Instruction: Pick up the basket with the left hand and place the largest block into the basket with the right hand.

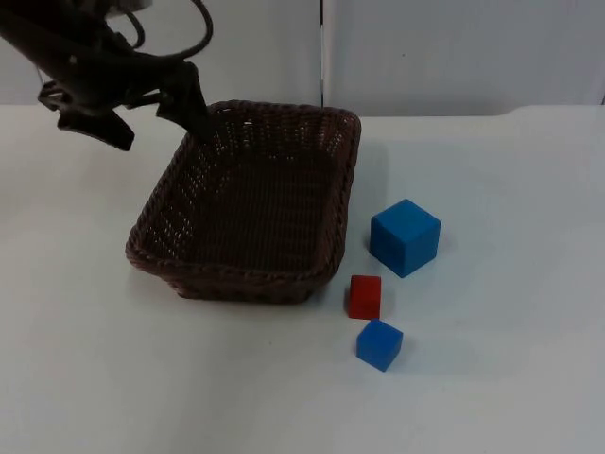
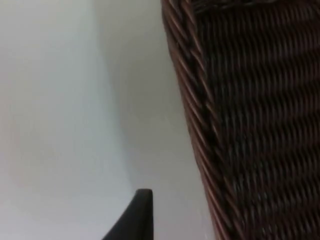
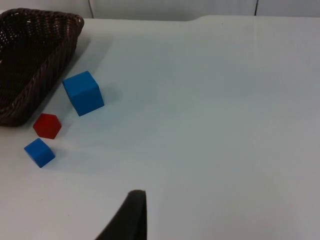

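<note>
Top view first, so you can place everything: a dark brown wicker basket (image 1: 248, 203) sits on the white table (image 1: 492, 378), a little left of the middle, its long side running away from you toward the grey wall (image 1: 454, 47). The left gripper (image 1: 194, 118) reaches in from the upper left and meets the basket at its far left corner. One finger (image 1: 189, 99) dips over the rim there; the other black part of the gripper stands outside the basket, further left. You cannot tell from this whether the fingers are pressing on the rim or merely straddling it.

Just right of the basket lie three blocks. The large blue block (image 1: 405, 236) is nearest the wall, close to the basket's right side but not touching it. The red block (image 1: 365, 296) lies in front of it, near the basket's front right corner. The small blue block (image 1: 379, 344) lies just in front of the red one.

Left wrist view gives you the woven basket wall (image 2: 250, 125) close up, with white table beside it and one black fingertip (image 2: 135, 217) outside the rim.

Right wrist view looks across open table toward the basket (image 3: 30, 60) and all three blocks: large blue (image 3: 83, 92), red (image 3: 47, 125), small blue (image 3: 39, 152). The right arm waits well away from them, and how far its gripper is spread cannot be told.
</note>
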Controlling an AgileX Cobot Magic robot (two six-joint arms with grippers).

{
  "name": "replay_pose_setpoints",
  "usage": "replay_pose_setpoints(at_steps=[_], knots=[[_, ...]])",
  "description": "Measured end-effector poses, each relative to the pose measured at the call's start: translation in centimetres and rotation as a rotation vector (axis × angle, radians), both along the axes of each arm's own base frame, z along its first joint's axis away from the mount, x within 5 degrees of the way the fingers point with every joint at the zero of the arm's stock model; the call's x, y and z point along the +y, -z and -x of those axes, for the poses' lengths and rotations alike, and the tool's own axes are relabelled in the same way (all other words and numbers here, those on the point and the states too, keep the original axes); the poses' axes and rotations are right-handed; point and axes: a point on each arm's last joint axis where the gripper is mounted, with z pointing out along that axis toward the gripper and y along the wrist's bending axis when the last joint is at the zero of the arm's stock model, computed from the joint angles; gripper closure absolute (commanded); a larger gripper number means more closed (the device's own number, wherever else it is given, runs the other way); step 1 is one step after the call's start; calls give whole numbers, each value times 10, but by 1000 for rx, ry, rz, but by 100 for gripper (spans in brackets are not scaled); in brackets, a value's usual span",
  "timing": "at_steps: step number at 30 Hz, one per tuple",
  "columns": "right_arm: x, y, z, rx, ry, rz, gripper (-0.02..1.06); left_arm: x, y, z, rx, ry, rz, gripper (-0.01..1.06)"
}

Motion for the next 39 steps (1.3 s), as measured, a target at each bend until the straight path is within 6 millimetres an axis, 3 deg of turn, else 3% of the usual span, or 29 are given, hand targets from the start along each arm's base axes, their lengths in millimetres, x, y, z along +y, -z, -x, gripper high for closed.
replay_pose_setpoints(at_steps=[8, 24, 32, 34, 37, 38, 39], knots=[[0, 0, 0, 0, 0, 0, -1, -4, 25, -16, 66, 14, 8, 0], [0, 0, 0, 0, 0, 0, -1, -7, 80, -17, 172, -8, 0, 0], [0, 0, 0, 0, 0, 0, -1, -7, 80, -17, 172, -9, 0, 2], [0, 0, 0, 0, 0, 0, -1, -7, 80, -17, 174, -9, 1, 11], [0, 0, 0, 0, 0, 0, -1, -7, 80, -17, 184, -12, 4, 38], [0, 0, 0, 0, 0, 0, -1, -7, 81, -16, 192, -12, 6, 38], [0, 0, 0, 0, 0, 0, -1, -7, 82, -16, 200, -14, 7, 46]])
